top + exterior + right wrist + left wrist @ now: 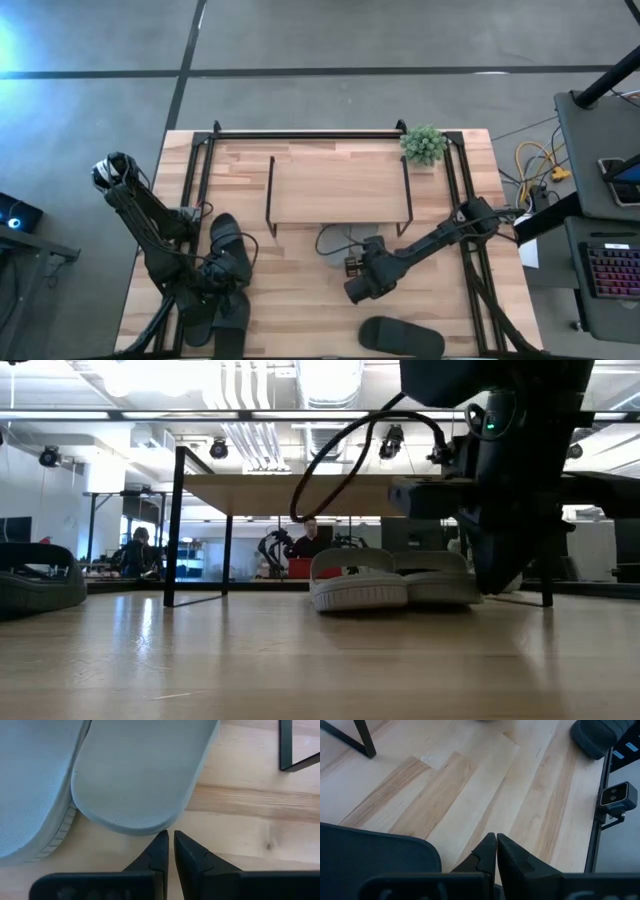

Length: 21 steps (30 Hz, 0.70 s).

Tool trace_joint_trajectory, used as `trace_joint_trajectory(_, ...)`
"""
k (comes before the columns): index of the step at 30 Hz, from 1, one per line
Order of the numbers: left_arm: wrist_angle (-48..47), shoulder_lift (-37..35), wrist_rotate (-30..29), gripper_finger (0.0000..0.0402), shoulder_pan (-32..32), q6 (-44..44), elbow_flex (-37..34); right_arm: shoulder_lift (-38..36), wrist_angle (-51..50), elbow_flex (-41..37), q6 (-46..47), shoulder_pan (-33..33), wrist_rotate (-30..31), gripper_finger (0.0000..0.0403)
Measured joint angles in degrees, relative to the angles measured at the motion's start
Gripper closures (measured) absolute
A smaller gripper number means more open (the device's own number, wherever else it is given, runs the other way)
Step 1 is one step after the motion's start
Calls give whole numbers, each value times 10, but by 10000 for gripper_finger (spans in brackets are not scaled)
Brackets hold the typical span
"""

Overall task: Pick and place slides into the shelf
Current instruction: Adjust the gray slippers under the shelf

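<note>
Two light grey slides lie side by side, soles on the table, under the shelf. The low view shows the slides beneath its wooden top. My right gripper is shut and slants down just in front of one slide's heel. It also shows in the high view. My left gripper is shut above bare table at the near left. A black slide lies beside it, among several black slides. Another black slide lies by the near edge. My right gripper has its shut fingertips right at the rounded heel end of one grey slide, coming from the near side and slanting down. I cannot tell whether they touch it. The slide lies flat on the table.
A small potted plant stands at the shelf's far right corner. The shelf's black wire legs stand close to both grippers. A cable loop hangs from the right arm. Black rails run along the table's sides.
</note>
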Motion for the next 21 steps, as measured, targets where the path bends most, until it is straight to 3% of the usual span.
trace_joint_trajectory(7, 1, 0, 3, 402, 0, 0, 0, 0, 21, 28, 6, 29, -26, 380)
trace_joint_trajectory(12, 1, 0, 3, 402, 0, 4, 0, 0, 117, 32, -24, 34, -23, 380)
trace_joint_trajectory(21, -2, 0, 4, 402, 0, 5, 0, 44, 204, 32, -101, -6, 0, 380)
